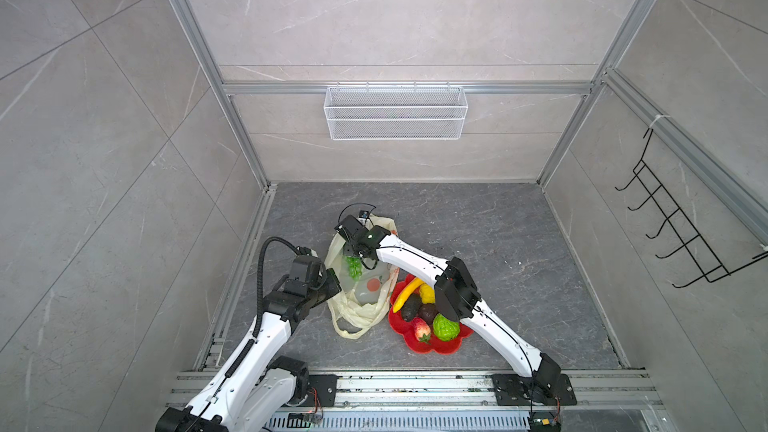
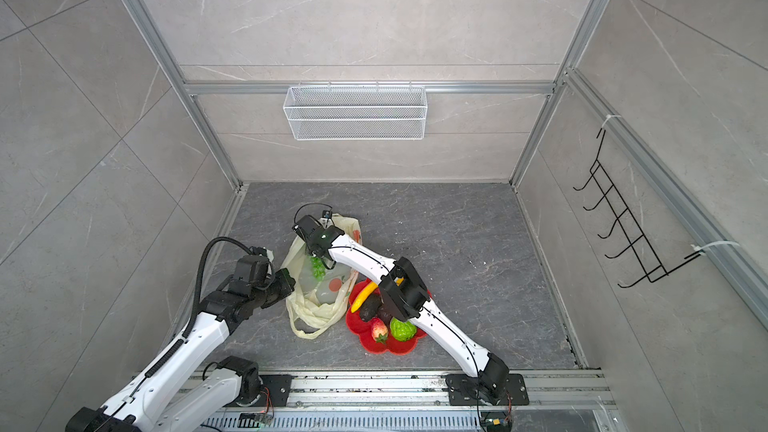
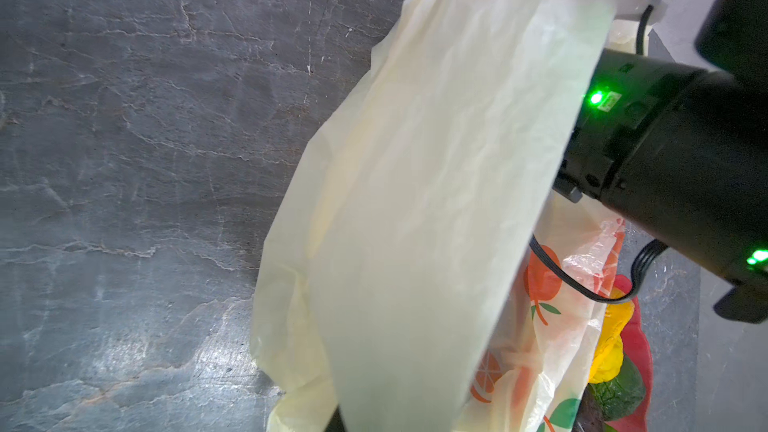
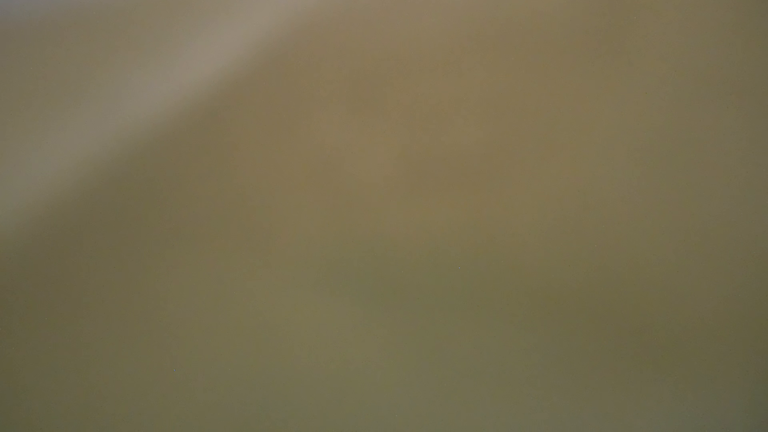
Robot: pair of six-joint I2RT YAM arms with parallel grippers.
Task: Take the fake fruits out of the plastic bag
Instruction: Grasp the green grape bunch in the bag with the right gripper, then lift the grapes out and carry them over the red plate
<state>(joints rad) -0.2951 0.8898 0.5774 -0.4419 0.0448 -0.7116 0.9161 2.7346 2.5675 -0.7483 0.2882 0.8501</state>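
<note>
The pale cream plastic bag (image 1: 360,303) (image 2: 318,305) lies crumpled on the grey floor. My left gripper (image 1: 335,279) (image 2: 291,284) is shut on its left rim and holds that film (image 3: 415,201) up. My right gripper (image 1: 351,253) (image 2: 313,253) reaches down into the bag's mouth, just above the green grape bunch (image 1: 354,268) (image 2: 318,268) inside. Its jaws are hidden, and blurred bag film (image 4: 374,201) fills the right wrist view. On the red plate (image 1: 434,349) lie the banana (image 1: 405,295), lemon (image 1: 427,292), two avocados (image 1: 410,308), strawberry (image 1: 422,330) and bumpy green ball (image 1: 446,327).
The red flower-shaped plate touches the bag's right side, and my right forearm (image 1: 415,263) crosses above it. A white wire basket (image 1: 395,112) hangs on the back wall. A black hook rack (image 1: 685,222) hangs on the right wall. Aluminium rails (image 1: 415,388) run along the front edge.
</note>
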